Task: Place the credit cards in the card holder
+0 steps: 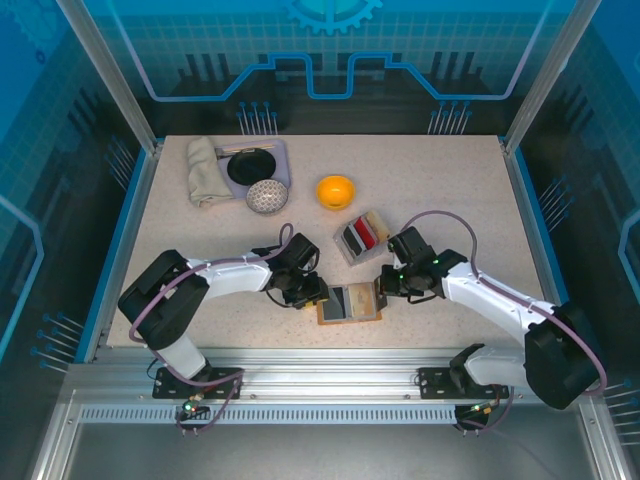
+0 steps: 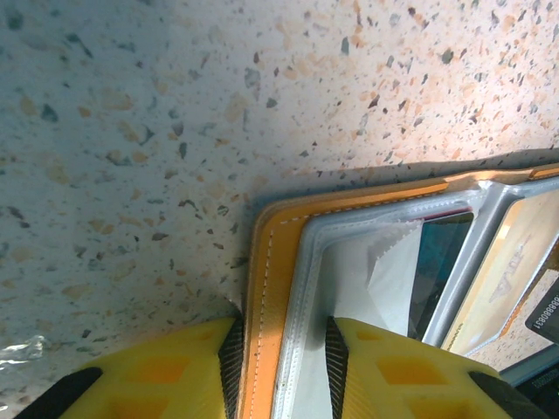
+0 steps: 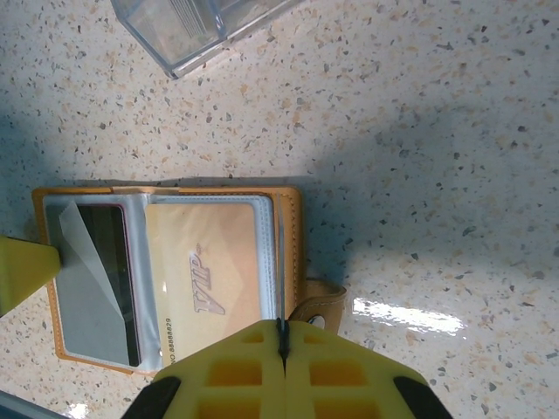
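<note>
The tan-orange card holder (image 1: pixel 350 317) lies open between the two arms. My left gripper (image 2: pixel 284 336) is part open around its left edge (image 2: pixel 271 288), one pad on the leather outside and the other on the clear inner pocket. A black card (image 3: pixel 109 271) sits in the left pocket and a beige card (image 3: pixel 210 271) in the right one. My right gripper (image 3: pixel 282 327) is shut on a thin pale credit card (image 3: pixel 281 262), held edge-on along the right side of the holder (image 3: pixel 293 227). In the top view the left gripper (image 1: pixel 318 293) and right gripper (image 1: pixel 382 293) flank the holder.
A grey slotted tray (image 1: pixel 346 249) with more cards, one red (image 1: pixel 357 236), stands just behind the holder. Farther back are an orange bowl (image 1: pixel 336 190), a mesh ball (image 1: pixel 267 196), a black dish (image 1: pixel 250 165) and a folded cloth (image 1: pixel 205 170).
</note>
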Motion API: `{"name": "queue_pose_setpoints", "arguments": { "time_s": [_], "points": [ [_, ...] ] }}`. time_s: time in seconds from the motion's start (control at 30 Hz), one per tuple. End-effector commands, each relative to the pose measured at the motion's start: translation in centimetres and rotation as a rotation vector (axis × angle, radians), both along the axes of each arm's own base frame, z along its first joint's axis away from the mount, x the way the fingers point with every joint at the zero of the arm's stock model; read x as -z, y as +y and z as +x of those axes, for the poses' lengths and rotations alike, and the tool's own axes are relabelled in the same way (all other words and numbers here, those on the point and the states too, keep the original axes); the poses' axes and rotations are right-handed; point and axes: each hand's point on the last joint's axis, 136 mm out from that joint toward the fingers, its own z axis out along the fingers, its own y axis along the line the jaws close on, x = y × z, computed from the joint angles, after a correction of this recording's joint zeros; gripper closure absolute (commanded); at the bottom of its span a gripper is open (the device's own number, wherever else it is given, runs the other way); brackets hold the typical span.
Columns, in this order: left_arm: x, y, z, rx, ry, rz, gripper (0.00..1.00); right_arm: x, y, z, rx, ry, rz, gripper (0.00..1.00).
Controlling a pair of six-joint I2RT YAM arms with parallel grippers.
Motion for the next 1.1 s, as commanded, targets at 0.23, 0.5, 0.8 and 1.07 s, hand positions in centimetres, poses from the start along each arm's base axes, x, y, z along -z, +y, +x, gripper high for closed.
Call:
{"name": "queue_pose_setpoints", "arguments": {
  "time_s": [0.23, 0.5, 0.8, 1.07],
  "points": [
    [1.3, 0.0, -1.0, 0.024, 0.035, 0.009, 0.66, 0.4, 0.6, 0.6, 0.007, 0.002, 0.024, 0.96],
    [1.3, 0.0, -0.9, 0.024, 0.035, 0.011, 0.66, 2.2, 0.3, 0.0, -0.028, 0.033, -0.056, 0.96],
    [1.2, -0.1, -0.9, 0.026, 0.033, 0.008, 0.67, 2.1, 1.0, -0.1, -0.025, 0.022, -0.014, 0.96],
    [1.2, 0.0, -1.0, 0.028, 0.033, 0.011, 0.67, 0.3, -0.2, 0.1, -0.026, -0.035, -0.015, 0.96]
  ]
}}
